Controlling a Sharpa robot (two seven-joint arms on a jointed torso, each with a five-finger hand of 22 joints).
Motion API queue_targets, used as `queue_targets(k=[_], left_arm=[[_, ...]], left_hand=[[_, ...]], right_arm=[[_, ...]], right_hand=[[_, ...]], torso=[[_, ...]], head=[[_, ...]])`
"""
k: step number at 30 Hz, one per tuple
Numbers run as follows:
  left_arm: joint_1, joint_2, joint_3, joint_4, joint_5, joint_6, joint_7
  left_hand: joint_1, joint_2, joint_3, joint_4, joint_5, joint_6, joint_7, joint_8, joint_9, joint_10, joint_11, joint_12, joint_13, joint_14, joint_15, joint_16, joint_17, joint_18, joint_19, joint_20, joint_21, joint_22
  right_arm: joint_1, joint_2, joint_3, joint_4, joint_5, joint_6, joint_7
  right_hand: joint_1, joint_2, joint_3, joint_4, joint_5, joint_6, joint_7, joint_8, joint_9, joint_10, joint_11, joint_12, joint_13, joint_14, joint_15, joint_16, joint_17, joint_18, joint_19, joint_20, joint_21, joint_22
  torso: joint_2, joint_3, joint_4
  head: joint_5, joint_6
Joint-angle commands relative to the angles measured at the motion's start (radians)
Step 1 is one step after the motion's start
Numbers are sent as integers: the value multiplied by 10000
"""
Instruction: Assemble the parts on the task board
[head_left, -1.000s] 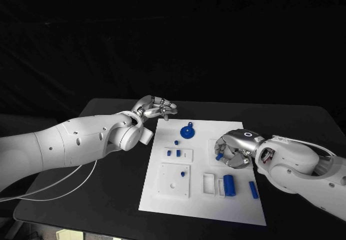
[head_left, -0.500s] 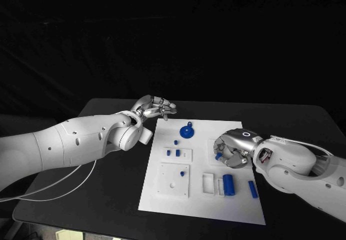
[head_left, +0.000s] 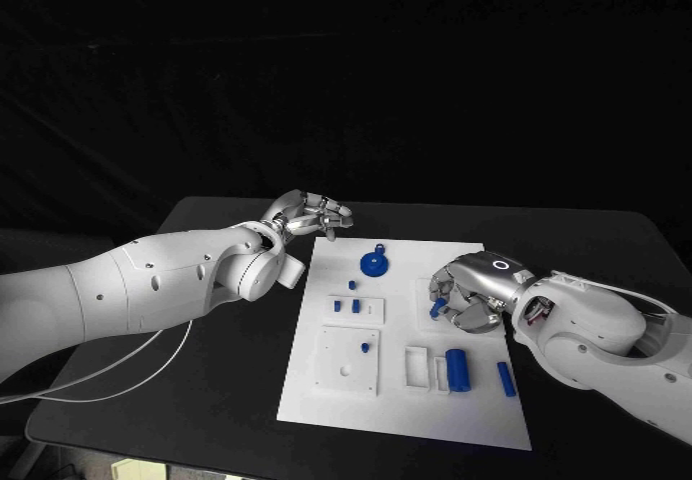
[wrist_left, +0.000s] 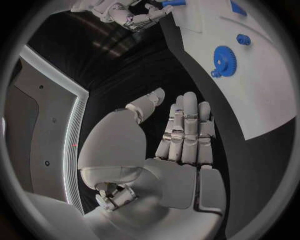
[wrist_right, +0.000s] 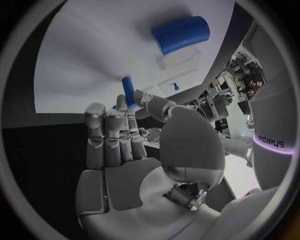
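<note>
Black tabletop (head_left: 216, 400) carries the white rectangular task board (head_left: 397, 400) in its middle, with a blue toothed gear (head_left: 374, 264) near the board's far end and a thick blue cylinder (head_left: 457, 369) lying beside a white holder nearer the robot. Over the board's right edge the silver right hand (head_left: 464, 300) pinches a slim blue peg (head_left: 437, 307) between thumb and fingertips. Beside the board's far left corner, the silver left hand (head_left: 307, 215) hangs over the table, fingers straight and pressed together, holding nothing.

I see a black tabletop (head_left: 216, 400) with rounded corners, a dark cloth backdrop (head_left: 346, 90) hanging in folds behind it, my surroundings unlit, a small pale object (head_left: 137, 470) at the near edge below
</note>
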Motion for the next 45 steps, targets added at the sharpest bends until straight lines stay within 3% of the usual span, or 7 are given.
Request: queue_targets(k=[1, 4, 6, 14, 20, 31, 45], left_arm=[[4, 23, 8, -10, 57, 99, 137], [4, 25, 8, -25, 59, 97, 139], [4, 29, 8, -34, 61, 94, 142], [4, 81, 8, -84, 78, 86, 145], [4, 160, 8, -107, 89, 102, 147], [5, 247, 8, -113, 108, 116, 140], [5, 255, 8, -99, 108, 129, 133]], left_hand=[[4, 125, 3, -78, 48, -69, -5, 35, 3, -50, 3, -13, 16, 13, 47, -48, 10, -118, -24, -335, -49, 17], [4, 126, 3, -80, 48, -69, -5, 36, 2, -50, 3, -12, 17, 13, 47, -50, 12, -118, -23, -335, -51, 18], [5, 127, 2, -81, 49, -69, -6, 36, 2, -50, 3, -12, 17, 13, 47, -51, 13, -118, -23, -335, -52, 19], [5, 128, 2, -85, 49, -69, -6, 39, 2, -51, 3, -11, 18, 14, 47, -55, 18, -117, -22, -335, -55, 22], [5, 129, 1, -87, 50, -70, -6, 40, 2, -51, 2, -10, 18, 15, 47, -57, 20, -117, -21, -335, -57, 23], [3, 132, 0, -91, 49, -70, -6, 42, 2, -51, 2, -8, 19, 15, 47, -62, 25, -118, -20, -335, -61, 27], [-1, 136, -2, -92, 48, -69, -7, 45, 2, -50, 2, -6, 21, 15, 48, -67, 30, -119, -20, -334, -65, 30]], right_arm=[[7, -92, 109, 221, 268, -382, 111], [7, -149, 228, 432, 511, -458, 170], [7, -135, 248, 537, 633, -495, 218], [3, 536, 243, 694, 731, -471, 338], [-141, 1270, 156, 632, 377, -451, 432], [-456, 2345, -233, 404, -44, -423, 601], [-652, 2692, -655, 175, -88, -198, 668]], right_hand=[[-11, 47, 65, 9, -13, 80, -26, 68, 116, 92, -45, 71, 29, 18, -67, 36, -12, 1145, 43, -66, 41, 165], [-12, 45, 82, 5, -13, 89, -30, 73, 121, 96, -48, 77, 39, 24, -70, 34, -12, 1145, 52, -71, 45, 164], [-14, 45, 90, 4, -13, 93, -31, 76, 124, 98, -50, 81, 44, 27, -72, 34, -12, 1145, 56, -74, 47, 163], [-24, 54, 102, 1, -13, 98, -34, 79, 129, 101, -53, 87, 57, 35, -75, 32, -12, 1145, 68, -80, 53, 163], [-30, 74, 106, -10, -11, 95, -34, 78, 132, 96, -54, 88, 65, 38, -76, 29, -14, 1145, 73, -85, 55, 162], [-55, 124, 95, -70, -8, 86, -32, 75, 139, 82, -53, 90, 89, 45, -75, 19, -16, 1145, 80, -95, 60, 162], [-104, 192, 65, -172, -5, 75, -27, 69, 149, 63, -49, 93, 123, 50, -72, 5, -19, 1145, 75, -101, 60, 162]], torso=[[1, 4, -4], [0, 5, -9], [0, 4, -14], [-1, 10, -19], [-7, 3, 1], [2, -15, 11], [3, -1, -6]], head=[[13, 0], [29, -4], [43, -15], [141, -48], [253, -98], [471, -222], [611, -349]])
